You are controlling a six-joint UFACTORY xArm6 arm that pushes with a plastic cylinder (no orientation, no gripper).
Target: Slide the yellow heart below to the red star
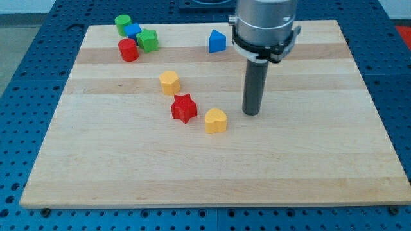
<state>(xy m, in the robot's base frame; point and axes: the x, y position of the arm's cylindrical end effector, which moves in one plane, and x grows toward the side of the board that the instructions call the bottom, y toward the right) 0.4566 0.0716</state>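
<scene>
Eight small blocks lie on the wooden board (pixel 321 167). Near the middle, the yellow heart (pixel 216 120) sits just right of the red star (pixel 183 108) and slightly nearer, the two almost touching. The heart's orientation and long axis are too small to make out. My tip (pixel 251 113) rests on the board just right of the heart, apart from it; being a bare rod, it has nothing to clench or release. A yellow hexagon (pixel 169 82) lies beyond the star. At far left cluster a red cylinder (pixel 128 49), two green blocks (pixel 148 40) (pixel 122 24) and a small blue block (pixel 133 30). Another blue block (pixel 217 41) stands far centre.
</scene>
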